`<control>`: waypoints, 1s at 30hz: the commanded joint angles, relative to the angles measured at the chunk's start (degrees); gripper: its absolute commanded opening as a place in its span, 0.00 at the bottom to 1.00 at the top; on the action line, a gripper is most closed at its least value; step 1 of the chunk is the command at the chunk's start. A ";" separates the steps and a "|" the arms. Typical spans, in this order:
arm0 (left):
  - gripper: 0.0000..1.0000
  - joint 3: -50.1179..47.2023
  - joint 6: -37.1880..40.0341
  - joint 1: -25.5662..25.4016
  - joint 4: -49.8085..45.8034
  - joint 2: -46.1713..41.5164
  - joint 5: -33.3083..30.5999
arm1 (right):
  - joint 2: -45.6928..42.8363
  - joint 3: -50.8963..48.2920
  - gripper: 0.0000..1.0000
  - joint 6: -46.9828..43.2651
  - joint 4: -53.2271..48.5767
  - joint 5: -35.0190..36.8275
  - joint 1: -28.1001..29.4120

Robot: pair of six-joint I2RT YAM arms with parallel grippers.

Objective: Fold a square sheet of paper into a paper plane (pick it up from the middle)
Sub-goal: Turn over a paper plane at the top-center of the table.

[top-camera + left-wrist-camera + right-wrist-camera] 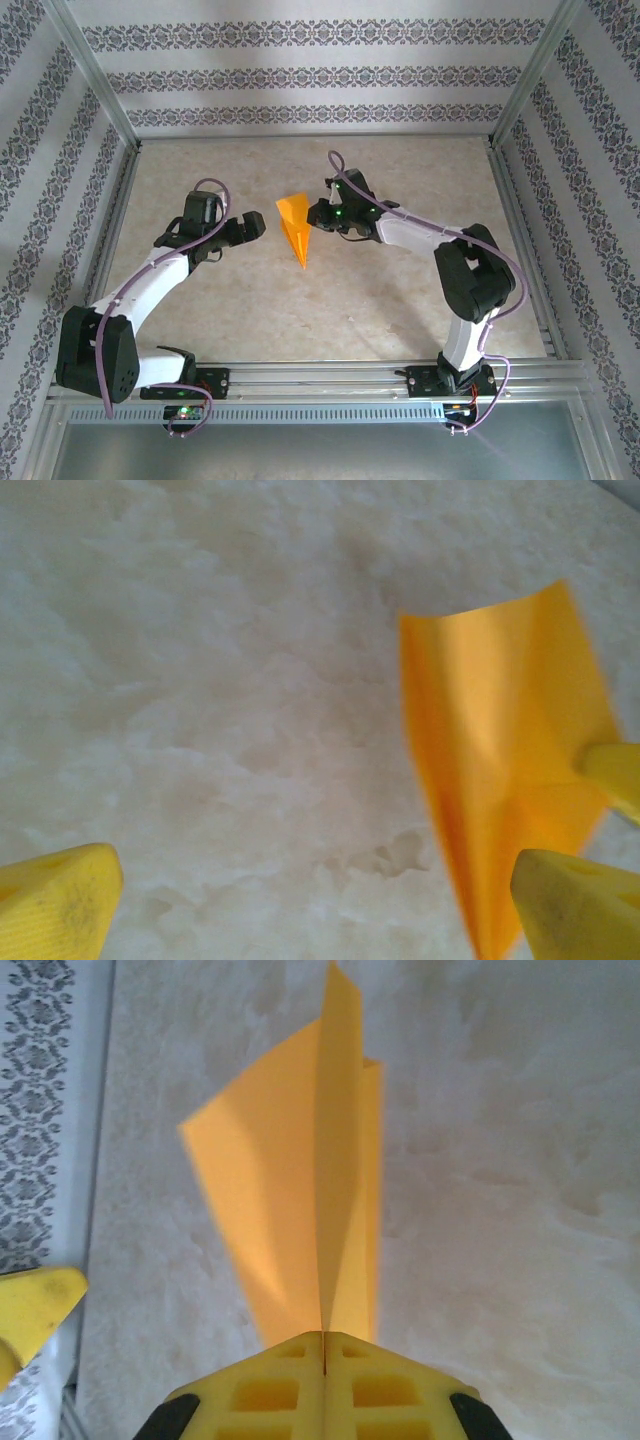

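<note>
L arm bent at elbow, forearm reaching in twd centre; L hand point(252, 228) has fingers spread wide, gripping nothing. R arm rises from base, forearm stretched inward, R hand point(320, 214) pinched tight on paper plane point(296, 230).

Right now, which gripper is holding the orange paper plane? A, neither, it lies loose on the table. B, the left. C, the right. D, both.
C: the right gripper is shut on the paper plane in its wrist view, while the left gripper stands wide open.
</note>
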 commanded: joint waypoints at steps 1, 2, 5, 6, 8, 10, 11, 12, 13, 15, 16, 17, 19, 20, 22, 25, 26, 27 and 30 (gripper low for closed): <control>1.00 0.72 -3.89 0.84 3.41 -0.09 6.34 | 3.77 -3.54 0.05 4.86 15.18 -9.35 -1.27; 1.00 0.49 -4.84 0.80 4.27 0.30 7.50 | 4.57 -4.53 0.05 5.93 16.93 -9.91 -1.60; 0.99 0.14 -7.01 0.23 6.31 1.77 10.39 | 6.49 -7.37 0.05 8.41 21.49 -11.19 -3.05; 0.99 0.16 -7.70 -0.24 6.82 2.31 10.89 | 6.80 -8.21 0.05 8.74 22.23 -11.41 -3.50; 0.98 0.22 -8.70 -1.56 7.77 3.37 11.31 | 7.09 -9.66 0.05 8.83 23.00 -11.61 -4.17; 0.96 0.17 -9.92 -3.23 8.80 4.85 11.38 | 7.10 -10.99 0.05 8.81 23.45 -11.86 -4.72; 0.95 0.03 -10.45 -3.90 9.39 5.50 11.35 | 7.13 -11.54 0.05 8.71 23.51 -11.90 -4.92; 0.92 -0.22 -11.30 -4.48 10.24 6.47 11.18 | 7.18 -12.04 0.05 8.71 23.63 -11.96 -5.11; 0.88 -0.35 -12.18 -5.01 11.06 7.55 11.15 | 7.18 -12.41 0.05 8.54 23.79 -12.07 -5.25; 0.79 -0.52 -14.00 -5.75 12.66 9.70 11.02 | 7.09 -13.06 0.05 8.22 23.68 -12.09 -5.45; 0.75 -0.39 -14.95 -6.31 13.69 11.08 11.23 | 7.08 -13.17 0.05 8.25 23.73 -12.15 -5.54; 0.71 -0.29 -15.45 -6.78 14.77 12.38 11.46 | 7.08 -13.23 0.05 8.12 23.72 -12.24 -5.56; 0.62 0.93 -16.18 -8.15 15.73 15.49 11.51 | 7.23 -13.57 0.05 8.02 23.63 -12.24 -5.73; 0.58 1.58 -16.28 -8.63 15.73 16.78 11.38 | 7.27 -13.58 0.05 8.03 23.64 -12.32 -5.82; 0.47 3.18 -16.67 -9.28 15.48 19.38 10.58 | 7.34 -13.80 0.05 7.87 23.61 -12.25 -5.99; 0.39 4.26 -17.08 -9.48 16.58 22.07 9.52 | 7.53 -14.02 0.05 7.93 23.64 -12.34 -6.13; 0.39 4.64 -17.16 -9.50 17.13 22.78 9.62 | 7.61 -14.08 0.05 7.92 23.64 -12.34 -6.16; 0.38 5.17 -17.37 -9.48 17.62 23.58 10.01 | 7.69 -14.02 0.05 7.94 23.64 -12.41 -6.17; 0.34 6.29 -17.66 -9.68 18.45 25.76 10.54 | 7.70 -14.11 0.05 8.02 23.64 -12.34 -6.17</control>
